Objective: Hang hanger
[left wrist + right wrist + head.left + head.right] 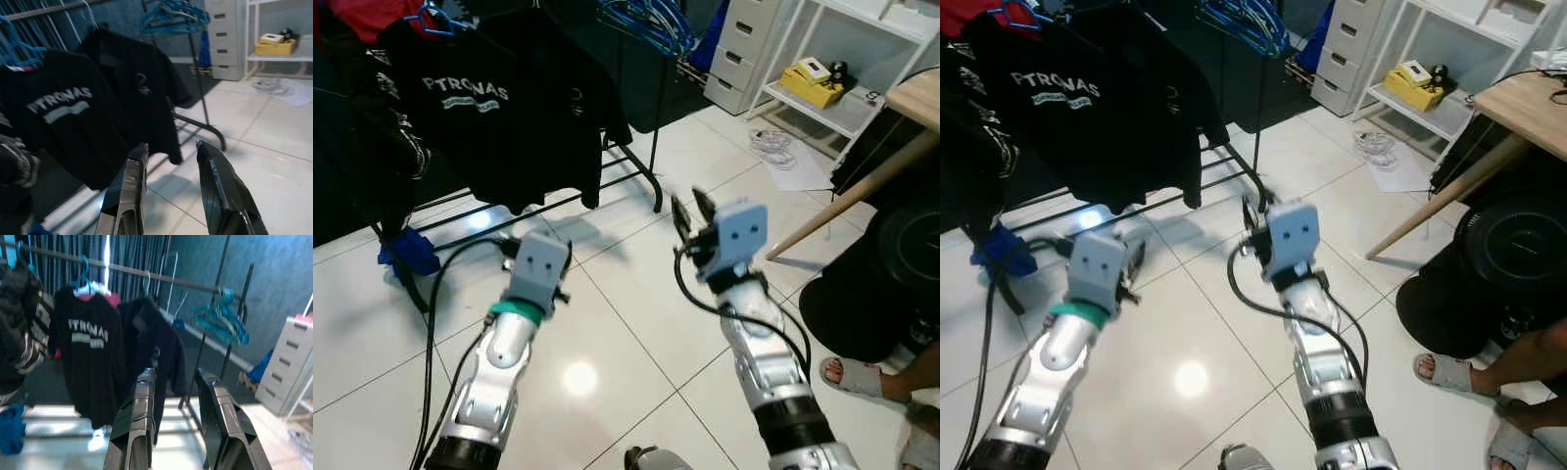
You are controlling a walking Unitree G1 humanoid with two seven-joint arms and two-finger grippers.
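A: Surface, room?
B: White tiled floor [636, 323]; clothes rack [146, 278] at 11 o'clock holding black T-shirts [475, 108], blue hangers [222, 318] bunched at its end.
A: Grippers?
B: Left gripper [171, 196], right gripper [176, 431]: fingers parted, empty.

- The left gripper's [168, 191] fingers were partly hidden behind its own wrist housing in the head views; the wrist view cut them off at its lower edge.
- The clothes rack's [636, 162] top rail ran out of the head views above the black T-shirt [480, 108].
- The blue hangers [651, 24] bunched beside that T-shirt were cut off at the top edge, too tangled to count.
- The T-shirt's smaller print under the large lettering was too blurred to read.
- A person's sandalled foot [862, 377], right of the rack, showed; the body was cut off.
- The wooden table [915, 98] was cropped at the right edge.
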